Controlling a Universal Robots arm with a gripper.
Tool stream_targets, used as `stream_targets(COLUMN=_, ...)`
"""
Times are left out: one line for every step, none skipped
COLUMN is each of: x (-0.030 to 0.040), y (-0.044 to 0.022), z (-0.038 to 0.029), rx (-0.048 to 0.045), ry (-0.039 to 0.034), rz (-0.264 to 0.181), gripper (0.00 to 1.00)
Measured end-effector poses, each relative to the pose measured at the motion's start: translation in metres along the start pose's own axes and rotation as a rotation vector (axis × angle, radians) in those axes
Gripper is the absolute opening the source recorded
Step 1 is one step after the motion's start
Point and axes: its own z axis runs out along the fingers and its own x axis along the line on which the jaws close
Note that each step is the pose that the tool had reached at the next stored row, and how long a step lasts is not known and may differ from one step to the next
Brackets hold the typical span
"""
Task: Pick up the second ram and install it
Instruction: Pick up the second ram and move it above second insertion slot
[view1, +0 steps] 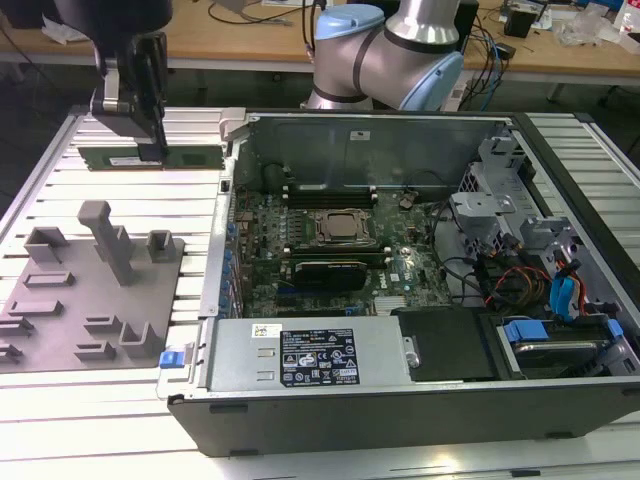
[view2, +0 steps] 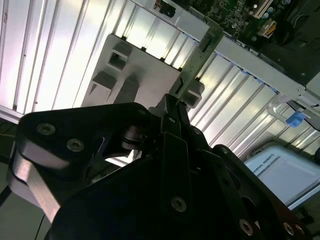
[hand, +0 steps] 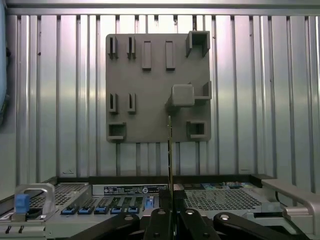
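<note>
second ram (view1: 195, 157) clamped edge-on in the gripper (view1: 152, 153), beside open computer case (view1: 400, 425), printed labels (view1: 317, 362) on its power supply (view1: 235, 345)

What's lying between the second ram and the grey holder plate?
Nothing. In the exterior view, bare table slats fill the stretch between the second ram, pinched in the gripper, and the grey holder plate.

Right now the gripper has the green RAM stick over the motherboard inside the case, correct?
Not quite. The gripper does have the second ram, but outside the case, over the slatted table on the exterior view's left, not over the motherboard. The exterior view shows it.
</note>
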Motion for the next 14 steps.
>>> stream_targets(x=-0.0003, y=-0.0038, z=0.0009, rx=0.0, ry=0.0001, rz=0.0, gripper=0.13)
stream_targets(x=-0.0006, y=-0.0072, z=0.0018, rx=0.0, ry=0.0, rz=0.0, gripper=0.13)
stream_targets(x=-0.0008, y=-0.009, z=0.0021, rx=0.0, ry=0.0, rz=0.0, gripper=0.13)
stream_targets(x=-0.0009, y=-0.0102, z=0.0023, rx=-0.0001, ry=0.0001, rz=0.0, gripper=0.13)
stream_targets(x=-0.0011, y=-0.0116, z=0.0026, rx=0.0, ry=0.0001, rz=0.0, gripper=0.13)
stream_targets(x=-0.0014, y=-0.0141, z=0.0031, rx=0.0, ry=0.0001, rz=0.0, gripper=0.13)
stream_targets(x=-0.0018, y=-0.0173, z=0.0038, rx=0.0, ry=0.0, rz=0.0, gripper=0.13)
stream_targets(x=-0.0021, y=-0.0203, z=0.0044, rx=0.0, ry=0.0001, rz=0.0, gripper=0.13)
stream_targets(x=-0.0024, y=-0.0226, z=0.0049, rx=0.0, ry=0.0, rz=0.0, gripper=0.13)
stream_targets(x=-0.0028, y=-0.0255, z=0.0054, rx=-0.0001, ry=0.0001, rz=0.0, gripper=0.13)
stream_targets(x=-0.0029, y=-0.0267, z=0.0057, rx=0.0, ry=0.0001, rz=0.0, gripper=0.13)
stream_targets(x=-0.0031, y=-0.0279, z=0.0059, rx=0.0, ry=0.0001, rz=0.0, gripper=0.13)
stream_targets(x=-0.0033, y=-0.0294, z=0.0063, rx=0.0, ry=0.0001, rz=0.0, gripper=0.13)
stream_targets(x=-0.0037, y=-0.0313, z=0.0068, rx=0.0, ry=0.0001, rz=0.0, gripper=0.13)
